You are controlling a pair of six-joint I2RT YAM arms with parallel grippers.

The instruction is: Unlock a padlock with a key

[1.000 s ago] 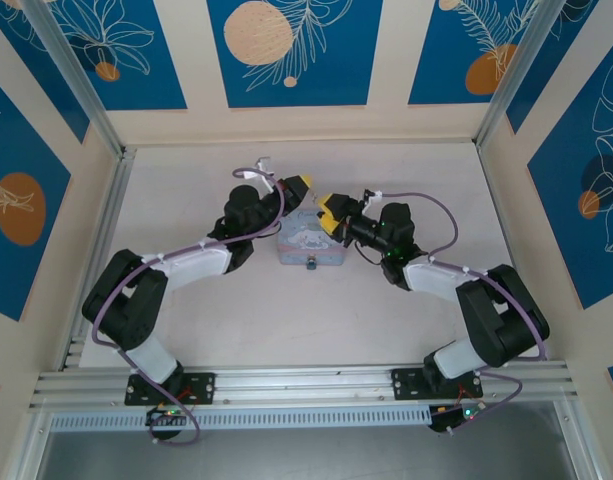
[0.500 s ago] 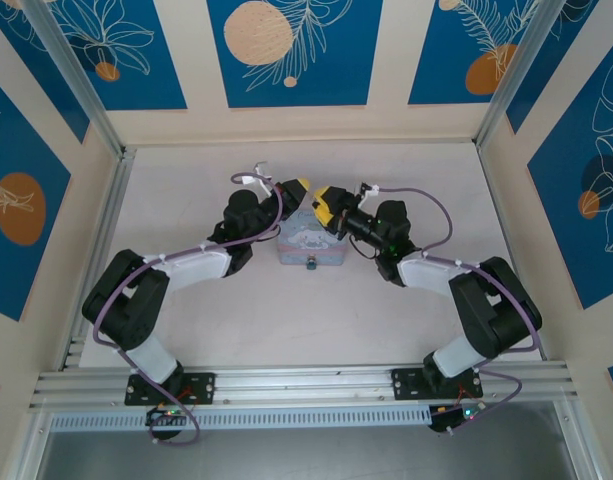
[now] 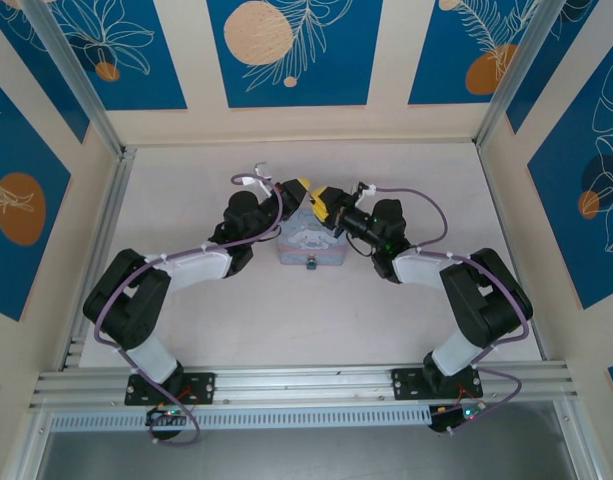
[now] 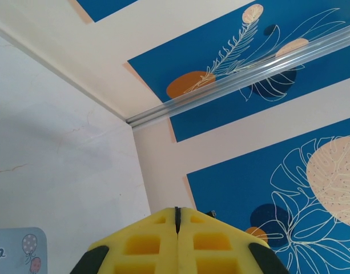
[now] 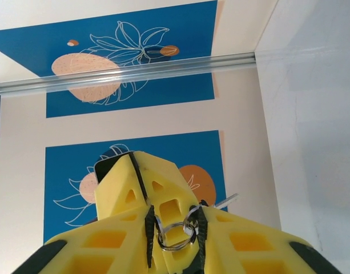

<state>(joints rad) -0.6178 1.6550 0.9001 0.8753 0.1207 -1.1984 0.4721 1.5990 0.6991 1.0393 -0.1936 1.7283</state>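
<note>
The key (image 5: 226, 200) pokes out as a thin silver tip, and its key ring (image 5: 176, 235) sits between my right gripper's (image 5: 175, 220) black pads, touching both. My left gripper (image 5: 135, 182) is shut, held level at the ring, pinching the key. From above, the left gripper (image 3: 300, 186) and right gripper (image 3: 319, 203) meet tip to tip over the far edge of the pale blue tin (image 3: 308, 240). The padlock (image 3: 311, 266) is a tiny dark lock on the tin's near side. The left gripper (image 4: 177, 212) shows pads pressed together.
Blue-and-cream printed walls (image 3: 286, 50) enclose the pale table (image 3: 186, 320) on three sides. Aluminium posts (image 3: 76, 80) stand at the back corners. A metal rail (image 3: 306, 380) runs along the near edge. A corner of the tin (image 4: 17, 251) appears at lower left.
My right gripper has moved left up to the left gripper's tip and narrowed its jaws onto the key ring. The left arm and the tin have stayed put.
</note>
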